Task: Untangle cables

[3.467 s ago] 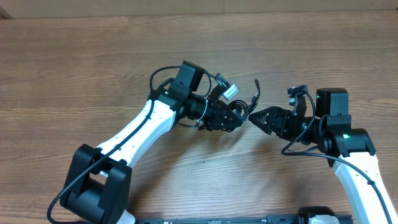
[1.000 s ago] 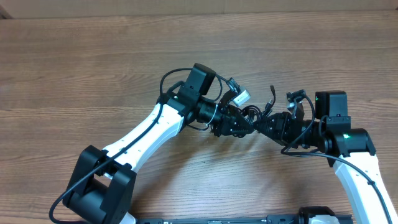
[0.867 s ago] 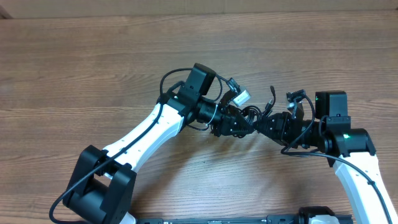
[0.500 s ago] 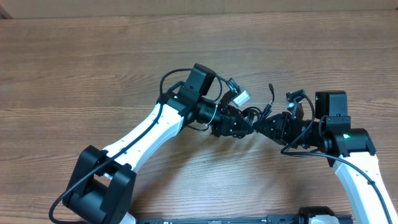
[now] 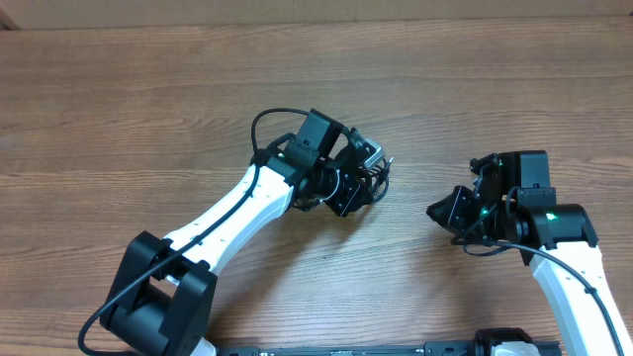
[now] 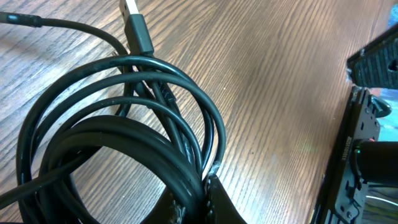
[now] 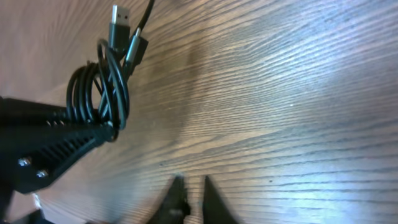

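The cables [image 6: 134, 140] are cut off at the left wrist view's left and bottom edges.

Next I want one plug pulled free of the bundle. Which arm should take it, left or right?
Right. The right gripper is shut, empty and faces the cables, whose plug ends stick out free. The left gripper is clamped on them, likely best as anchor.

Cables [image 5: 374, 170]: thin black cords, gathered into one tangled coil of several overlapping loops. The coil stands on edge, pinched at its lower rim by the left tool [image 6: 199, 206]. Two plug ends [image 7: 115, 17] project from the top, one silver-tipped. Location: near the middle of the surface, away from every edge. Contact with the surface cannot be determined.
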You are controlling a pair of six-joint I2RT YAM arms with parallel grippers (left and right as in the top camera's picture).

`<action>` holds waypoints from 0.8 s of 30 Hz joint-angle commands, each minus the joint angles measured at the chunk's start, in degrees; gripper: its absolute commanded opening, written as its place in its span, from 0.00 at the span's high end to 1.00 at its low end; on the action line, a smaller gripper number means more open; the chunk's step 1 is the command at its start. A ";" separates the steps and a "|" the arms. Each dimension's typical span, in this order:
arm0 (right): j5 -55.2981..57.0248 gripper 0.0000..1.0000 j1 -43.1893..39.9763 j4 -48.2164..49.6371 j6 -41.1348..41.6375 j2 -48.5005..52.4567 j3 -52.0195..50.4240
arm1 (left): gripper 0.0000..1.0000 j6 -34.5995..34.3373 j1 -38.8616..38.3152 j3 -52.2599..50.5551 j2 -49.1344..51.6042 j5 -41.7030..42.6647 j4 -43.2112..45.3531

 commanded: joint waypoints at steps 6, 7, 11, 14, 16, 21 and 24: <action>-7.13 0.68 -0.22 2.54 -0.20 -0.20 1.55 | 0.96 1.16 -0.07 0.76 -0.46 22.82 5.68; -8.81 0.68 -0.22 3.10 -0.20 -0.20 1.55 | 0.96 1.16 -0.07 0.76 -0.46 26.71 7.06; -14.71 0.67 -0.22 5.40 -0.20 -0.20 1.55 | 0.96 0.87 -0.07 0.76 -0.46 32.79 9.62; -18.08 0.67 -0.22 7.10 -0.17 -0.20 1.55 | 0.96 0.90 -0.07 0.76 -0.46 32.76 9.49; -18.91 0.67 -0.22 7.02 -0.24 -0.20 1.55 | 0.96 0.48 -0.07 0.76 -0.46 27.36 9.22; -18.88 0.63 -0.22 6.23 -0.46 -0.20 1.53 | 0.96 -5.07 -0.07 0.76 -0.46 13.55 7.78; -18.84 0.63 -0.22 6.32 -0.46 -0.20 1.55 | 0.96 -5.03 -0.09 0.74 -0.46 15.08 7.80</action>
